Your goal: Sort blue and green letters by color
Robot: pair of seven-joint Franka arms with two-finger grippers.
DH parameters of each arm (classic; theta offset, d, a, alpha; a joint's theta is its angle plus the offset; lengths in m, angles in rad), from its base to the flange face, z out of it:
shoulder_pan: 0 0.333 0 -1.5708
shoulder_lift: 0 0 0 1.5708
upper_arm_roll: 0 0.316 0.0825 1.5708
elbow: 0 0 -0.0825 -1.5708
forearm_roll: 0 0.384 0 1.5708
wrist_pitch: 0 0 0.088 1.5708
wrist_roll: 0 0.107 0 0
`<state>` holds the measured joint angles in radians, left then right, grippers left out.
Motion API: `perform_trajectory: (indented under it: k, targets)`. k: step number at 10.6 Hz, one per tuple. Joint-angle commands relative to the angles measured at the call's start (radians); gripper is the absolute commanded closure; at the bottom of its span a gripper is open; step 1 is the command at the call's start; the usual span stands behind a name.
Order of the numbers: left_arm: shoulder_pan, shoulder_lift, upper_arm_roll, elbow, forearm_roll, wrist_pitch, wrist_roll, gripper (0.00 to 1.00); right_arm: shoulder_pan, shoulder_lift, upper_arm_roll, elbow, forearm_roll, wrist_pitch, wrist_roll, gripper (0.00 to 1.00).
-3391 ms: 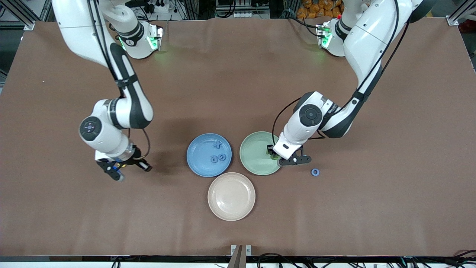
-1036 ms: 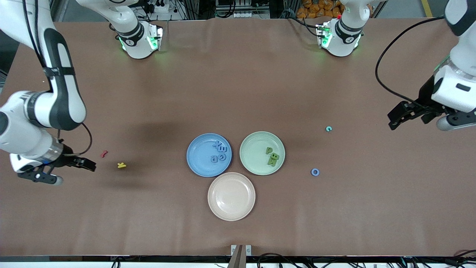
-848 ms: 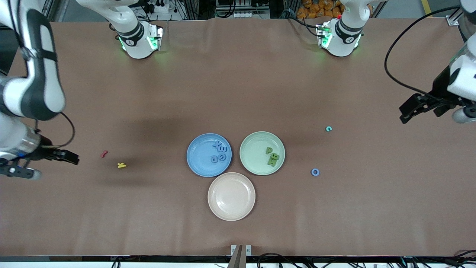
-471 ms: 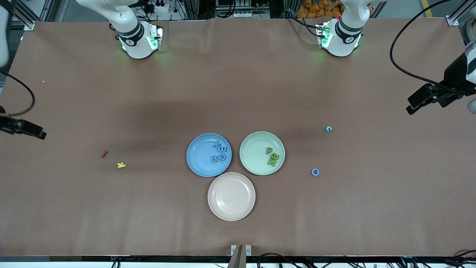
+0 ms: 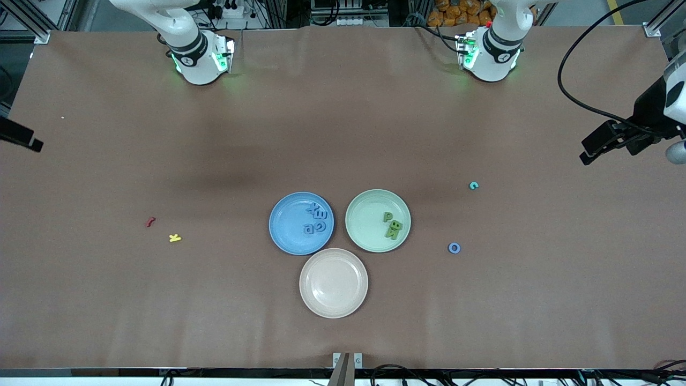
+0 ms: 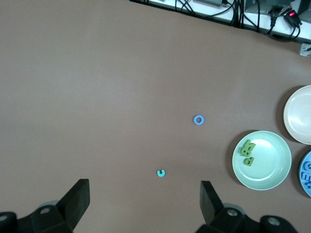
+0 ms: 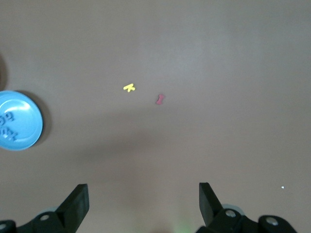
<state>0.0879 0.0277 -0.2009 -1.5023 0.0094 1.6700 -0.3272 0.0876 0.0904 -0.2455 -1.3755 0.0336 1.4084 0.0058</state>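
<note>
Currently find the right hand (image 7: 141, 204) over the bench (image 5: 343, 107) edge at the right arm's end, fingers spread, holding nothing. Near that end, note a small red toy letter (image 5: 150, 221) and, just beside it and nearer the front edge, a small yellow toy letter (image 5: 174, 238). At mid-bench, see a round blue plate (image 5: 286, 230) carrying several periwinkle blue letters (image 5: 316, 219) bunched toward its rim, a bare cream plate (image 5: 333, 311) nearer the front edge, and a pale green plate (image 5: 362, 214) holding olive-green letters (image 5: 392, 225). Toward the left arm's end, spot a periwinkle blue ring-shaped letter O (image 5: 454, 247) loose on the bench, and a small teal letter C (image 5: 474, 185) farther from the front edge. Lastly, find the left hand (image 6: 143, 204) released and empty, above the bench edge at that end.

Probably one blue piece left to sort. Beware a pinch slipping off the flat ring, a drop onto the crowded pile bouncing over the rim, and mistaking the teal C for green.
</note>
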Motion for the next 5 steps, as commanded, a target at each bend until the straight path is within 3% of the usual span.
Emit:
perform_trajectory:
  k: [1,5]
  targets:
    - [0.007,0.032,0.0,0.077,-0.049,-0.09,0.045,0.0,0.076,-0.069,-0.011,-0.036,0.0,-0.039,0.058,0.0]
    - [0.024,0.037,-0.005,0.077,-0.059,-0.144,0.161,0.0,0.084,-0.089,-0.011,-0.142,0.0,0.113,0.068,0.0]
